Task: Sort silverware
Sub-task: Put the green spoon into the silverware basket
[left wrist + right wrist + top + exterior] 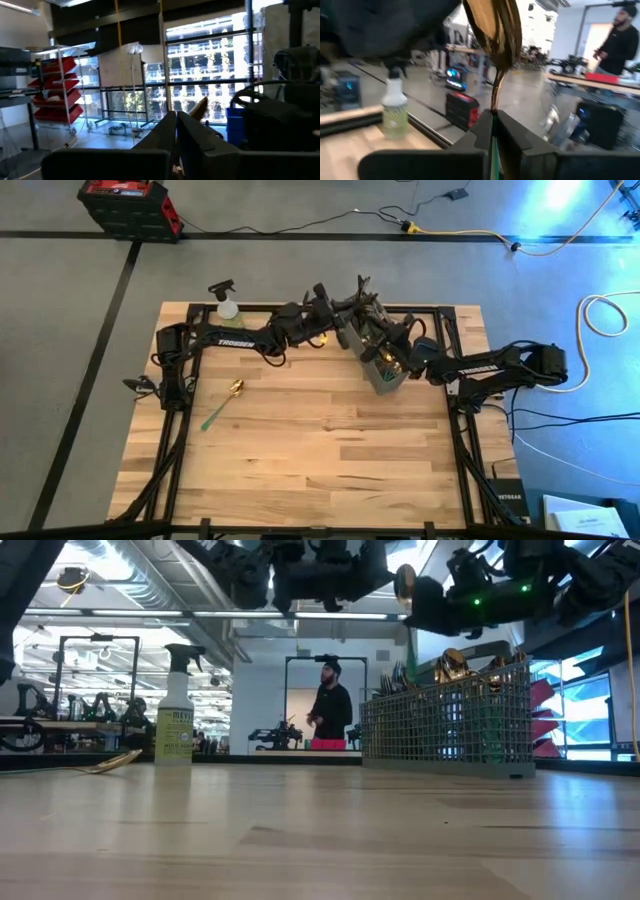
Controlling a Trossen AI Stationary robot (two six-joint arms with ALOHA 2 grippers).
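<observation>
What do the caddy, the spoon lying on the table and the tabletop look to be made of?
Caddy: grey wire mesh, likely metal; you see through it.
Spoon: shiny gold bowl, probably metal; green handle, maybe plastic.
Tabletop: pale wooden planks with visible seams.

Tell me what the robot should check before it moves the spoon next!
1. Right end effector gripping the gold spoon: ok, its fingers are shut on the green handle.
2. Left end effector holding a piece: cannot tell; it is shut, a gold tip shows just past it.
3. Mesh caddy standing upright: ok, with silverware inside.
4. Arms apart from each other: cannot tell; both crowd above the caddy in the high view.
5. Green-handled spoon on the table: ok, lying alone and away from both arms.
6. Spray bottle out of the way: ok, upright at the far edge.
</observation>
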